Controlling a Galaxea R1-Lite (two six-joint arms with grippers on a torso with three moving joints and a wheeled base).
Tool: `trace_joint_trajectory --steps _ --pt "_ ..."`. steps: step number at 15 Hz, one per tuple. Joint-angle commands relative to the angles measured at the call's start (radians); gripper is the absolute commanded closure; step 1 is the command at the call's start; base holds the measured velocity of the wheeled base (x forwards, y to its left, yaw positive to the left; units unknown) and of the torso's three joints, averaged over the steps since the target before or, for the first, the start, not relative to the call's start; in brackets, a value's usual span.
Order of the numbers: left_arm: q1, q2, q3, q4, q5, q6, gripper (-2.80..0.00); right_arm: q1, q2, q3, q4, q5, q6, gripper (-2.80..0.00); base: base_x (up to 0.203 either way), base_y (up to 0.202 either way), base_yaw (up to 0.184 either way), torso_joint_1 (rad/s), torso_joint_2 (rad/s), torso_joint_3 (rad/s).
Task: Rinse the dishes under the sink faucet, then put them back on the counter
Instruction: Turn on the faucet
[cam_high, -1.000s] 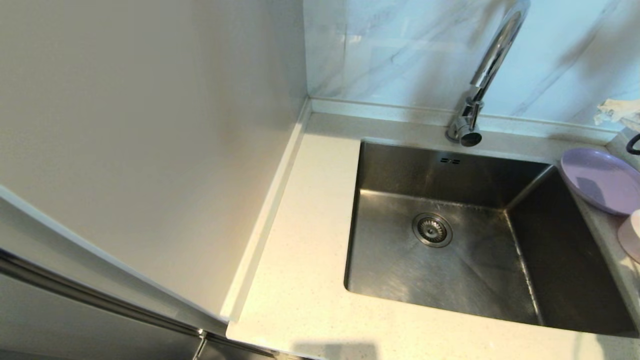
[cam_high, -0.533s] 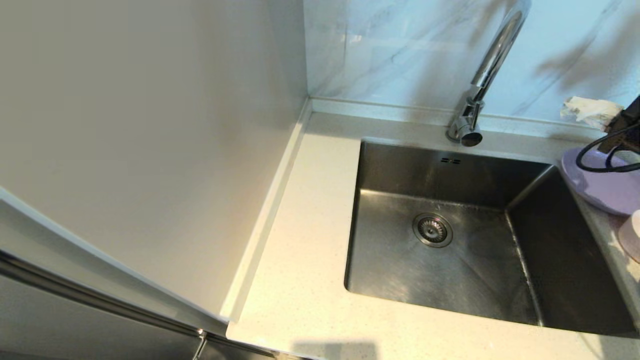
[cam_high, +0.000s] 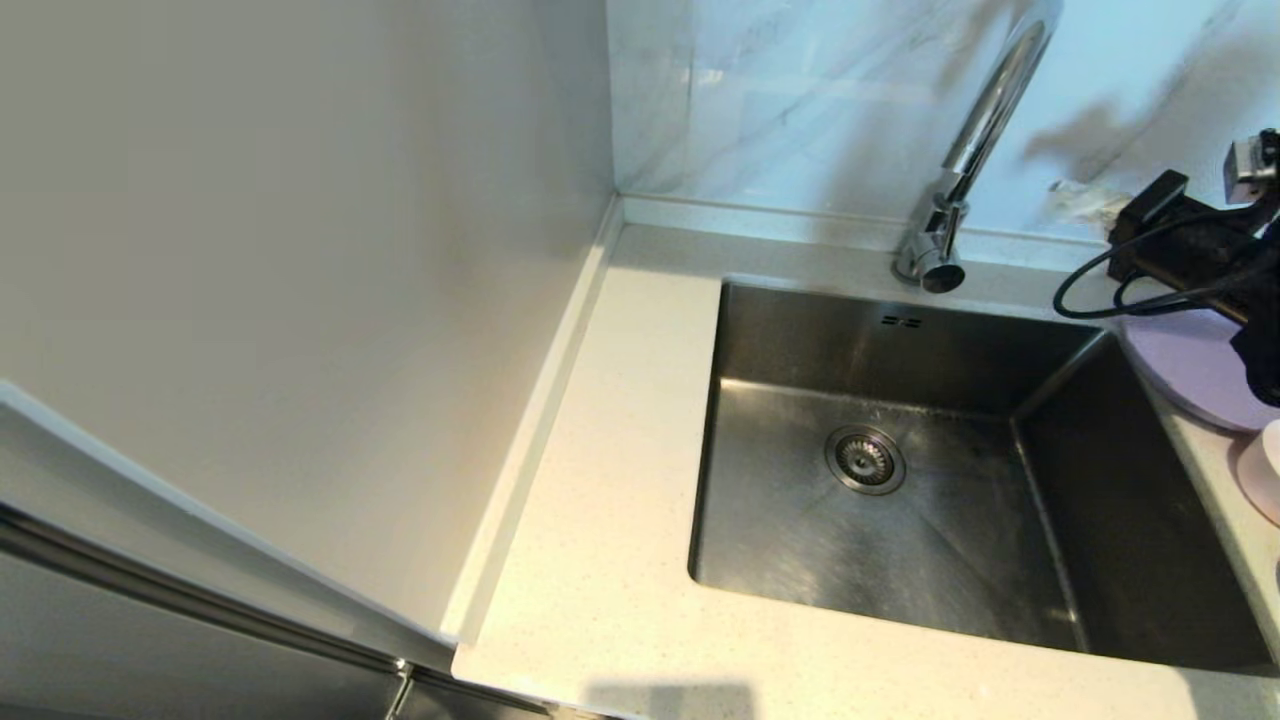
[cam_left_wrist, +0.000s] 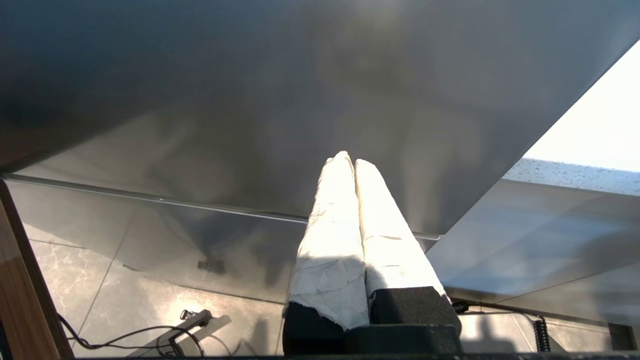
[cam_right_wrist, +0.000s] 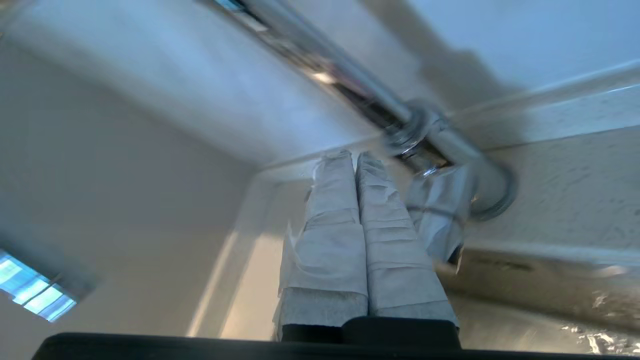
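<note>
The chrome faucet (cam_high: 975, 140) stands behind the steel sink (cam_high: 900, 560) set in the off-white counter (cam_high: 620, 420). My right gripper (cam_high: 1085, 198) reaches in from the right, shut and holding nothing. It hangs above the lavender plate (cam_high: 1190, 380) on the counter to the right of the sink. In the right wrist view its wrapped fingertips (cam_right_wrist: 345, 162) point close beside the faucet's base (cam_right_wrist: 430, 135). A pale pink cup (cam_high: 1262, 470) shows at the right edge. The white bowl is out of view. My left gripper (cam_left_wrist: 348, 160) is shut and parked low, below the counter.
A plain wall panel (cam_high: 300, 250) rises along the counter's left side. A marble backsplash (cam_high: 800, 100) stands behind the faucet. The round drain strainer (cam_high: 865, 460) sits in the sink's floor. Black cables (cam_high: 1100, 295) loop under my right arm.
My right arm has come in from the right edge and moved left toward the faucet, now covering part of the lavender plate. Nothing else has moved.
</note>
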Motion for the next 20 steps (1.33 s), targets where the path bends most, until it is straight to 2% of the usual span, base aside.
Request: trace_joint_trajectory --steps 1,3,6,7,17,20 --pt "0.0 0.0 0.0 0.0 0.0 0.0 0.0 0.071 0.021 -0.087 0.118 -0.166 -0.067 0.0 0.0 0.0 0.0 0.0 0.0 0.0" --pt "0.0 0.0 0.0 0.0 0.0 0.0 0.0 0.085 0.025 -0.104 0.142 -0.166 -0.065 0.0 0.0 0.0 0.0 0.0 0.0 0.0" --pt "0.0 0.0 0.0 0.0 0.0 0.0 0.0 0.104 0.037 -0.157 0.193 -0.166 0.047 0.0 0.0 0.0 0.0 0.0 0.0 0.0" --pt "0.0 0.0 0.0 0.0 0.0 0.0 0.0 0.106 0.044 -0.172 0.195 -0.165 0.057 0.0 0.0 0.0 0.0 0.0 0.0 0.0" --pt "0.0 0.0 0.0 0.0 0.0 0.0 0.0 0.186 0.036 -0.214 0.264 -0.164 0.055 0.0 0.0 0.0 0.0 0.0 0.0 0.0" --pt "0.0 0.0 0.0 0.0 0.0 0.0 0.0 0.188 0.038 -0.217 0.281 -0.132 0.052 0.0 0.0 0.0 0.0 0.0 0.0 0.0"
